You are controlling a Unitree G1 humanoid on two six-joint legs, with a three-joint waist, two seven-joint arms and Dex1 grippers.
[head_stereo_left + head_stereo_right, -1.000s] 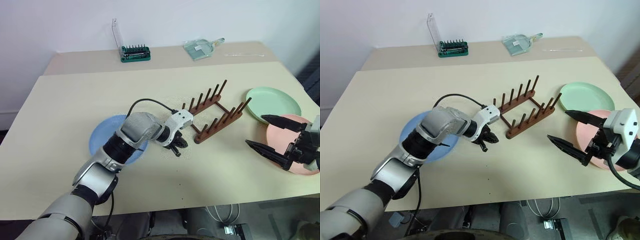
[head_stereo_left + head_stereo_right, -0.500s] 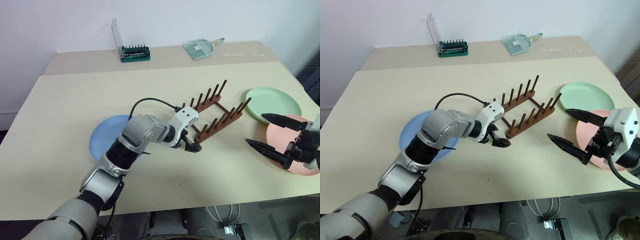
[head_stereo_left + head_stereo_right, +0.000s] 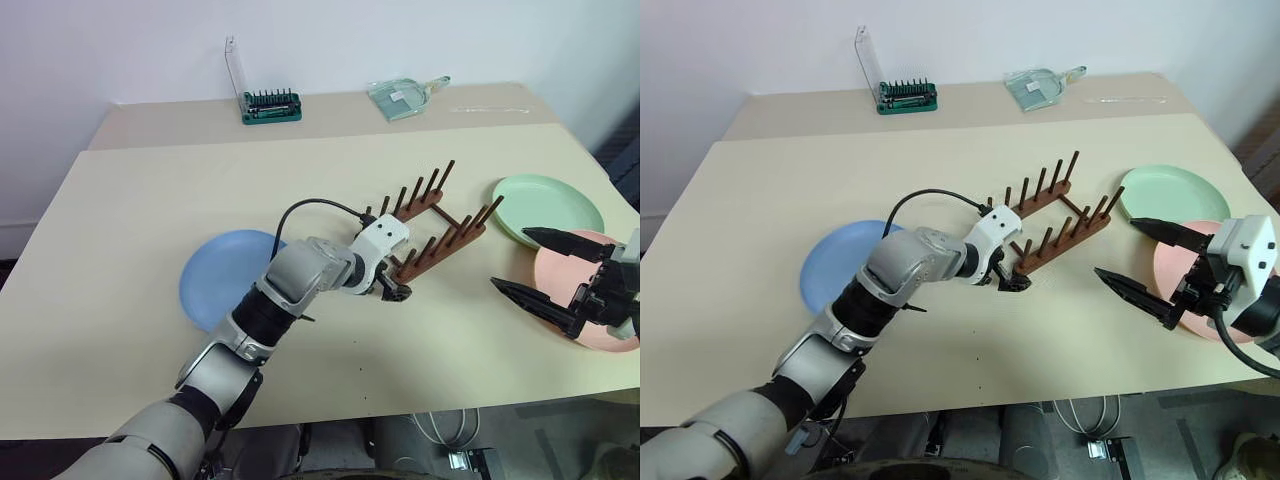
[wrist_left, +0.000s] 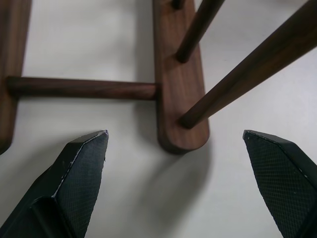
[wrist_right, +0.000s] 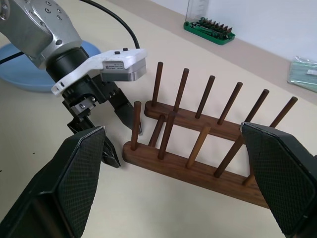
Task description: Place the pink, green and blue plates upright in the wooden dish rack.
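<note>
The left hand has swung off the light blue round plate, now spread wide at the near end of the dark wooden peg rack, all plates flat on the counter.

The two head views look forward and steeply down over the beige counter from the near edge, facing the white wall. They share nearly the whole scene, set slightly sideways from each other: the wooden dish rack mid-counter and all three plates.

The left wrist view sits very close above the counter, looking between the left claw fingertips at one end of a rack bar.

The right wrist view looks from farther off, almost level, across the rack toward the left claw and the blue plate, which the head views share.
</note>
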